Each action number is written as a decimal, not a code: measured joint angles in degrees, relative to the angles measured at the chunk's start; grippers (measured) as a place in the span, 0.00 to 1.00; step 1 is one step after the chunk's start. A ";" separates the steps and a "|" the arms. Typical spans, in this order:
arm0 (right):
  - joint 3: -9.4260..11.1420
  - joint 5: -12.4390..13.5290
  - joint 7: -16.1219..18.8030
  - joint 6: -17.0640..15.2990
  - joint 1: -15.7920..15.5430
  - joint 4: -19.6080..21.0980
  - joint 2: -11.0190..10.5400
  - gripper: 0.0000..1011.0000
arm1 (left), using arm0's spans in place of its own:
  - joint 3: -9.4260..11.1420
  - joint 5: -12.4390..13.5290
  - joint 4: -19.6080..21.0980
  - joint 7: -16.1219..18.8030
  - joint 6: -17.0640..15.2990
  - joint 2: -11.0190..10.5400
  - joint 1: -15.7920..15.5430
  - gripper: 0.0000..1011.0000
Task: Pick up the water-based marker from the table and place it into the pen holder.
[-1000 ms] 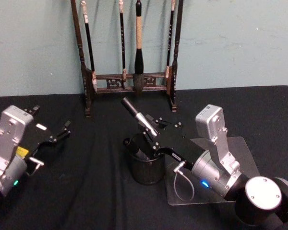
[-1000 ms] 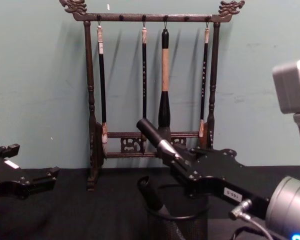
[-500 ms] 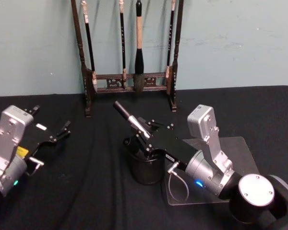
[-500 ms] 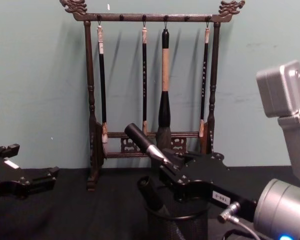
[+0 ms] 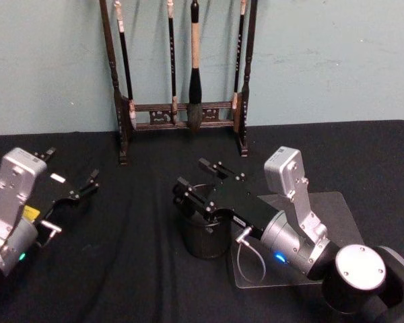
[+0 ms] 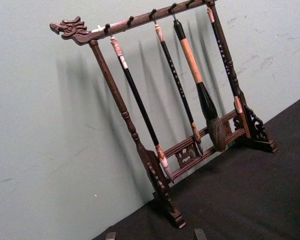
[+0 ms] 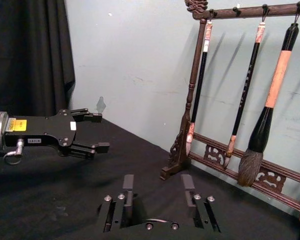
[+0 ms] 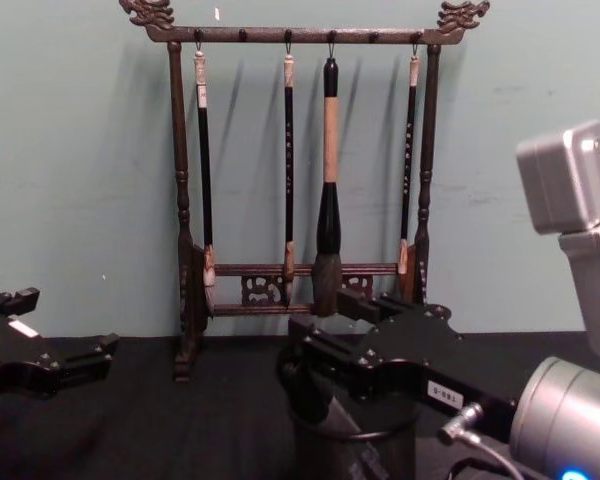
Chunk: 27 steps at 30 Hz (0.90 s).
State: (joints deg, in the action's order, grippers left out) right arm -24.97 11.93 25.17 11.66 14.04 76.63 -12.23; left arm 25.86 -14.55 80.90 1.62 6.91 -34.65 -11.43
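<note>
Your right gripper [image 5: 196, 183] hangs over the pen holder [image 5: 205, 241], jaws wide and empty. A dark marker [image 8: 308, 398] leans inside the cup. Lift straight up before backing away, so you don't catch the rim. Your left gripper [image 5: 89, 185] rests open, well left of the holder.

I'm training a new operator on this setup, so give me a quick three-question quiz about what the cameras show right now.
1. True or false: the right hand is shut.
2. How many brushes hang on the brush rack?
3. What stands just below the right hand's fingertips? A) brush rack B) pen holder C) a book
Key: 1 false, it is open; 2 four; 3 B.
</note>
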 joint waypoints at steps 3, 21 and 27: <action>0.03 0.00 -0.03 0.00 -0.02 0.03 0.00 0.64 | 0.00 0.00 0.00 0.00 0.00 0.00 0.00 1.00; 0.73 0.49 -0.83 -0.48 -0.68 0.73 -0.23 0.99 | 0.00 0.00 0.00 0.00 0.00 0.00 0.00 1.00; 2.33 1.30 -2.46 -1.47 -2.44 3.02 -1.13 0.99 | 0.00 0.00 0.00 0.00 0.00 0.00 0.00 1.00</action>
State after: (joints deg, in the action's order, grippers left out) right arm -22.63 13.22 22.71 10.18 11.60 79.64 -13.36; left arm 25.86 -14.55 80.90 1.62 6.91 -34.65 -11.43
